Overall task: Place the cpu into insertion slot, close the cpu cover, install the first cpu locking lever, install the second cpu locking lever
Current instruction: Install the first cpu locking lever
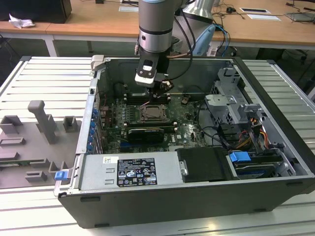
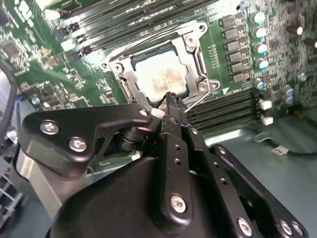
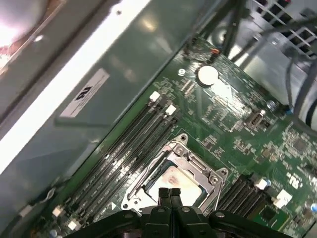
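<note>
The cpu (image 2: 161,79) lies flat in the insertion slot (image 2: 130,88), its pale metal top showing through the cut-out of the cpu cover (image 2: 190,54), which is down over it. In the first wrist view the cpu (image 3: 177,179) sits inside the cover frame (image 3: 190,159) too. My gripper (image 2: 170,101) hangs just above the socket's edge, fingers pressed together with nothing seen between them. A thin wire lever (image 2: 200,99) runs along the socket's side near the fingertips. In the exterior view the gripper (image 1: 158,91) hovers over the socket (image 1: 152,113) inside the open computer case.
Long black memory slots (image 3: 131,148) flank the socket. The case wall (image 1: 98,98) rises on the exterior view's left. Drive cages and cables (image 1: 236,113) crowd its right, and a power supply (image 1: 130,169) sits at the front. A grey fixture plate (image 1: 34,137) lies outside the case.
</note>
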`<act>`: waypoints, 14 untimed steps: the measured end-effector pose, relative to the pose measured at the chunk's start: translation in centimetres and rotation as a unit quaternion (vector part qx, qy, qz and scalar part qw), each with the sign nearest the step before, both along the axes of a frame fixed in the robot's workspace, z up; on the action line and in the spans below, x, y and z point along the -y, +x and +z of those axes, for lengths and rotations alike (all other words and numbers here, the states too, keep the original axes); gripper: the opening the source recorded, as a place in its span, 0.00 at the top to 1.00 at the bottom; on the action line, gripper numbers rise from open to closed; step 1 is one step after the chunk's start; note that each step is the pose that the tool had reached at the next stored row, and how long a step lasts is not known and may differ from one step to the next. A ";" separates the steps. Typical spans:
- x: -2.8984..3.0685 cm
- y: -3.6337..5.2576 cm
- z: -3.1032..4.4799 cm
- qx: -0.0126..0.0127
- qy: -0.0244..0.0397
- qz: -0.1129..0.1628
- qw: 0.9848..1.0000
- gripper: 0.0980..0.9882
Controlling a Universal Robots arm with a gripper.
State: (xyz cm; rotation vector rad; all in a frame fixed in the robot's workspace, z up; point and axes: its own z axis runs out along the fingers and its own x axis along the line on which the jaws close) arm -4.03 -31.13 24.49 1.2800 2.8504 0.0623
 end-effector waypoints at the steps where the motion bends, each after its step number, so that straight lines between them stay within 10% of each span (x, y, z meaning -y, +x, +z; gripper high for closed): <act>1: 0.00 0.00 0.00 0.000 0.000 0.010 1.000 0.99; 6: 0.00 0.00 0.00 0.000 0.000 0.053 0.999 0.99; 14: 0.00 0.00 0.00 0.000 0.000 0.129 0.992 0.99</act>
